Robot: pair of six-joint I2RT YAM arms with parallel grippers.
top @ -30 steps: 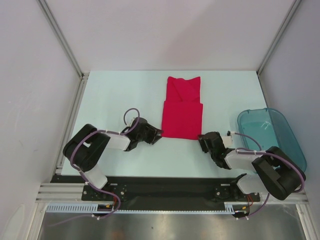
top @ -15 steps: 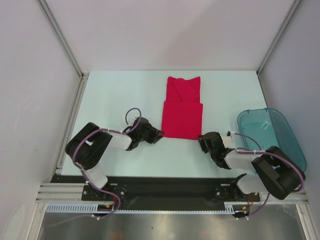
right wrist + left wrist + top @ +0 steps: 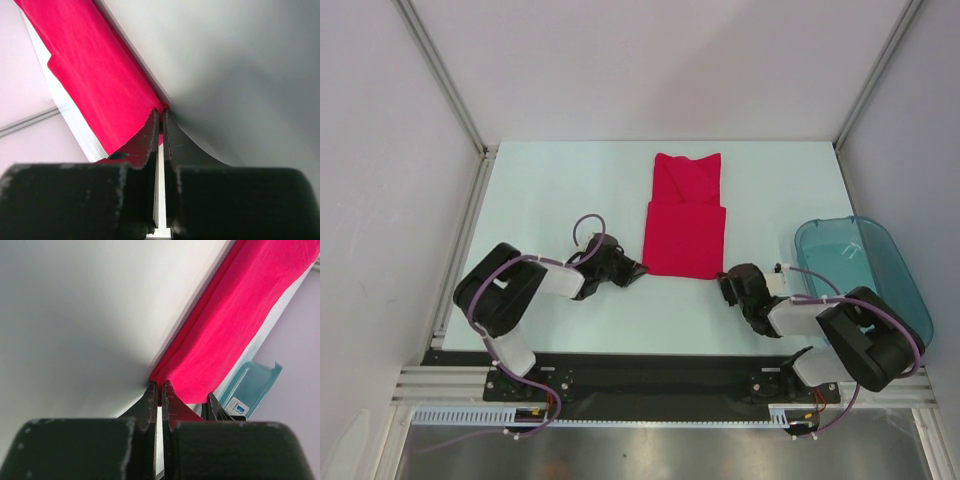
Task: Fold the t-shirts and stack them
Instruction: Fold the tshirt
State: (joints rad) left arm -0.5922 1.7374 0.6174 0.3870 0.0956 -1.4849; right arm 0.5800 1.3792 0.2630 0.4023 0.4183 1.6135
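One red t-shirt lies folded into a long narrow strip on the pale table, running away from the arms. My left gripper sits low at its near left corner. In the left wrist view the gripper is shut, with a bit of the t-shirt edge pinched between the tips. My right gripper is at the near right corner. In the right wrist view that gripper is also shut, with the t-shirt corner caught between its tips.
A translucent teal bin stands at the right side of the table beside the right arm, and also shows in the left wrist view as the bin beyond the cloth. Metal frame posts and white walls border the table.
Both grippers have closed from part open to shut on the shirt's near corners. The left arm has edged slightly toward the cloth. The shirt has not moved.
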